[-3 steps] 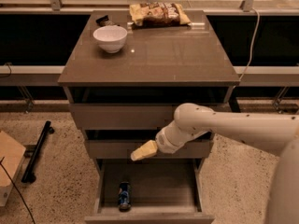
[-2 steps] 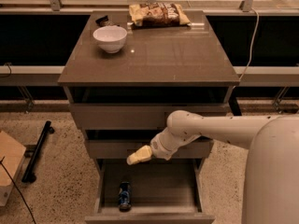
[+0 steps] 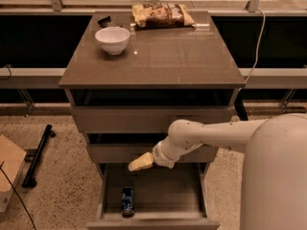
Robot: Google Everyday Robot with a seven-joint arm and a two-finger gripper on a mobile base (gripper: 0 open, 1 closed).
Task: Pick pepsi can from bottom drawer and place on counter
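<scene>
The pepsi can (image 3: 127, 200) lies on its side in the front left part of the open bottom drawer (image 3: 187, 195). My gripper (image 3: 139, 163) hangs just above the drawer's back edge, in front of the middle drawer, above and a little right of the can and apart from it. It holds nothing that I can see. The counter (image 3: 177, 56) is the glossy top of the cabinet, above the arm.
A white bowl (image 3: 112, 40) stands at the counter's back left, with a small dark object (image 3: 103, 20) behind it. A chip bag (image 3: 162, 14) lies at the back middle. A black bar (image 3: 38, 153) and a cardboard box (image 3: 9, 174) lie on the floor to the left.
The arm has swung left and slightly down, bringing the gripper closer over the open bottom drawer. The can has not moved.
</scene>
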